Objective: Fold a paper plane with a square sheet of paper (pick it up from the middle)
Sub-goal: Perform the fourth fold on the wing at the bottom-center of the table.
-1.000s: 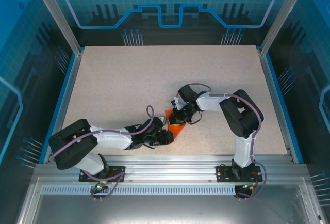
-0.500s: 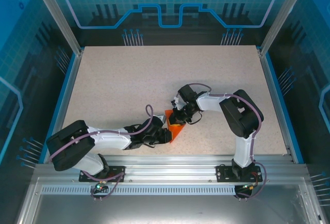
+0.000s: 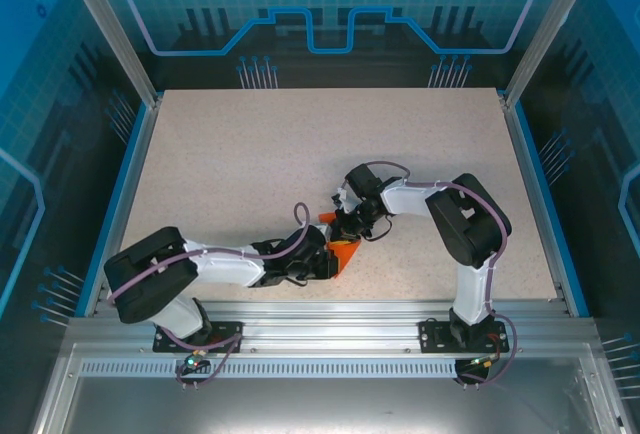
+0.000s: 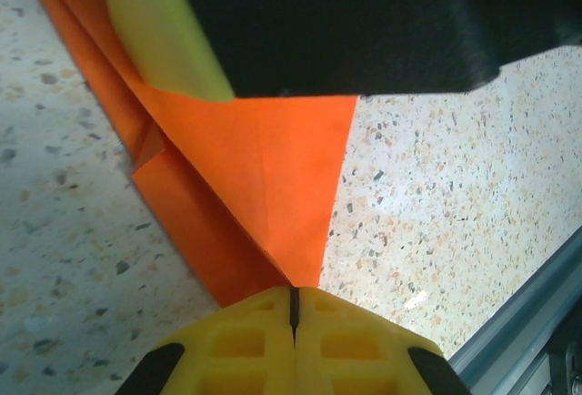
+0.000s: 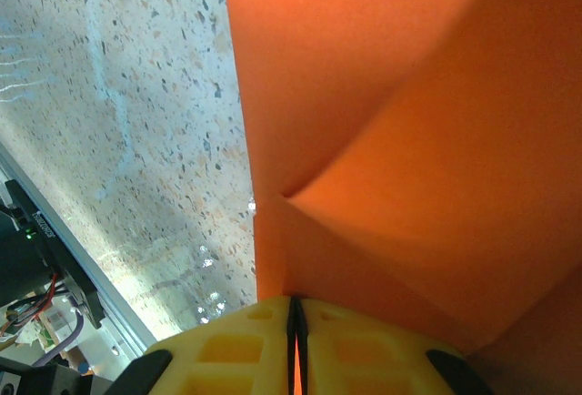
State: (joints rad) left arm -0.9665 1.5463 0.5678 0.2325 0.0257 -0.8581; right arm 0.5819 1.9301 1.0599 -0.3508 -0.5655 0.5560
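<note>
The square sheet of paper is bright orange and folded into a creased, pointed shape near the table's front middle. My left gripper reaches it from the left. In the left wrist view its yellow fingers are shut together, pinching the paper's lower point. My right gripper comes from the right and back, and its yellow finger lies on the paper's upper part. In the right wrist view the right gripper is nearly shut on a fold of the paper, with orange showing between the fingers. A paper plane is taking shape.
The speckled tabletop spreads behind and to both sides of the arms. A metal rail runs along the near edge, close to the paper. Blue-patterned dark walls close in the table.
My left gripper has closed on the paper's point and its arm has shifted slightly right. The right gripper has kept its hold and place.
</note>
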